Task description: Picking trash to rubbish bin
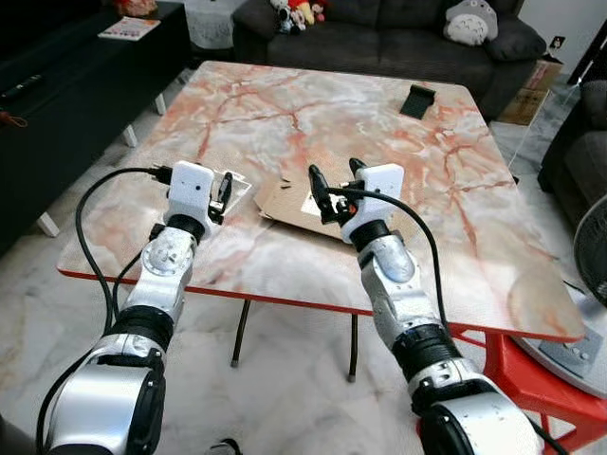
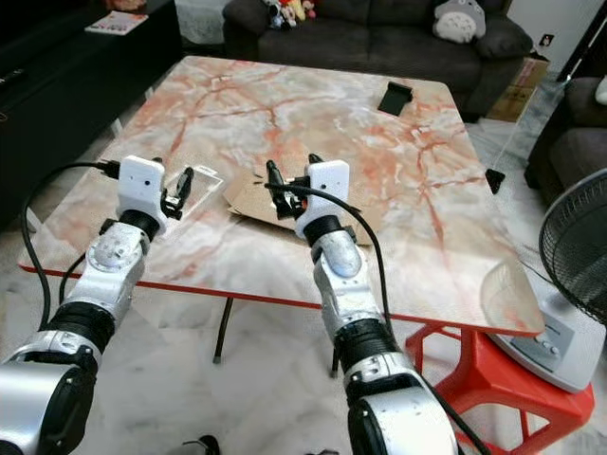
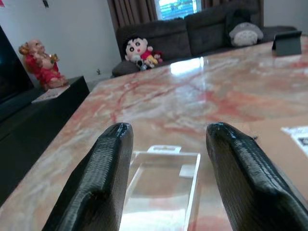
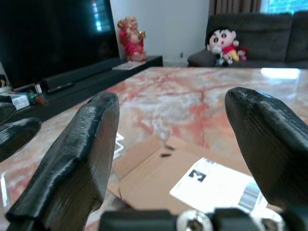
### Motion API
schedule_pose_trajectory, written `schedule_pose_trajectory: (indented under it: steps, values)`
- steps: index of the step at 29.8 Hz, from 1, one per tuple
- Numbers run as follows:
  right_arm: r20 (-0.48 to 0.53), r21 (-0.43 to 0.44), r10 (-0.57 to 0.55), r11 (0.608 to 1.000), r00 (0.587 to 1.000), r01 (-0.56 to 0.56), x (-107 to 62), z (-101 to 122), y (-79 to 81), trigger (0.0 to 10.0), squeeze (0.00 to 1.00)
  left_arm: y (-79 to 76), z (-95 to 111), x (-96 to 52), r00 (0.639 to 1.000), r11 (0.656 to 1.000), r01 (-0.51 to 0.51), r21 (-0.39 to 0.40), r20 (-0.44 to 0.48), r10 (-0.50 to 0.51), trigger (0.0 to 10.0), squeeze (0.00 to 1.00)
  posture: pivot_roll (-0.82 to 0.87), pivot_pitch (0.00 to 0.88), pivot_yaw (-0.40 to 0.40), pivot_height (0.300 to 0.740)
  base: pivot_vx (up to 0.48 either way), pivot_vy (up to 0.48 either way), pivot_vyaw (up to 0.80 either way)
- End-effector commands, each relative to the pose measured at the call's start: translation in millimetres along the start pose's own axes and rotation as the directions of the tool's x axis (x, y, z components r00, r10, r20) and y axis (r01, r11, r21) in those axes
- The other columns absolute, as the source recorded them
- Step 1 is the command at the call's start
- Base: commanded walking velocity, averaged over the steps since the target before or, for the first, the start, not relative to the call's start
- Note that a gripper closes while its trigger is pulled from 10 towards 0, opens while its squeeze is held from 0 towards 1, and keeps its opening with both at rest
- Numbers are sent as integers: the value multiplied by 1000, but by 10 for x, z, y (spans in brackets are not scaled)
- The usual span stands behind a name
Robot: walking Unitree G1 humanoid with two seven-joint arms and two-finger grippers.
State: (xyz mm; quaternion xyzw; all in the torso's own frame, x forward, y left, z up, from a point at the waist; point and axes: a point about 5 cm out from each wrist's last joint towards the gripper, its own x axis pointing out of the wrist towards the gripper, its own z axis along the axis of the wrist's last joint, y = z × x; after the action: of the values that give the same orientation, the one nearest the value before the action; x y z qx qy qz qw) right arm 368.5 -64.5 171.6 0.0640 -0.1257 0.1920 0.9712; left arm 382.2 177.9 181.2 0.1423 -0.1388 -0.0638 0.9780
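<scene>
- A square surface [image 1: 398,152] of pink-and-white marble pattern with a red rim stands before the robot, on a pale marble floor [image 1: 285,398].
- A flattened brown cardboard piece with a white printed label [image 1: 296,202] lies on the surface close to the near edge, about midway along it.
- The right end effector [image 1: 333,191] hangs well above the near part of this cardboard, its two black fingers spread wide apart and gripping nothing; the right wrist view shows the cardboard and label lying between the fingers [image 4: 72,163].
- A clear plastic blister pack [image 3: 163,190] lies flat on the surface toward the near left corner, just beside the cardboard's left end.
- The left end effector [image 1: 224,194] sits well above the near end of the clear pack, fingers parted with the pack seen between them in the left wrist view; the fingertips [image 3: 108,163] do not touch it.
- A small black stand-like object [image 1: 417,100] rests near the far right corner of the surface, well apart from both trash items.
- Beyond the far edge is a dark grey sofa [image 1: 379,33] carrying plush toys [image 1: 471,21].
- A black low cabinet [image 1: 76,76] runs along the left side.
- A white fan [image 2: 569,275] stands by the right edge.
</scene>
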Motion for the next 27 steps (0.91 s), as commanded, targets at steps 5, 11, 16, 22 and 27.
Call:
schedule_pose_trajectory:
  steps: [5,11,16,22,27]
  values:
    - [17,23,-1,1000,1000,1,-22,26,33,10000,0,62,-104,-61,997,997,30,76,-78,-24,10000,0,3,200,-85,740,0,0,0]
    - [10,39,-2,999,1000,1,-69,-33,89,10000,0,73,-154,-65,991,993,50,105,-126,-36,10000,0,0,205,-74,740,0,0,0]
    - [4,58,-9,998,1000,9,-132,-73,138,10000,0,85,-157,-13,980,989,95,113,-187,-73,10000,0,-2,212,-63,740,0,0,0]
    - [-16,58,-18,998,1000,19,-171,-109,131,10000,0,79,-128,62,961,977,151,152,-253,-109,10000,0,-2,222,-55,740,0,0,0]
    - [-23,59,-26,998,999,27,-186,-124,118,10000,0,71,-157,70,946,975,169,146,-301,-118,10000,0,-4,233,-54,740,0,0,0]
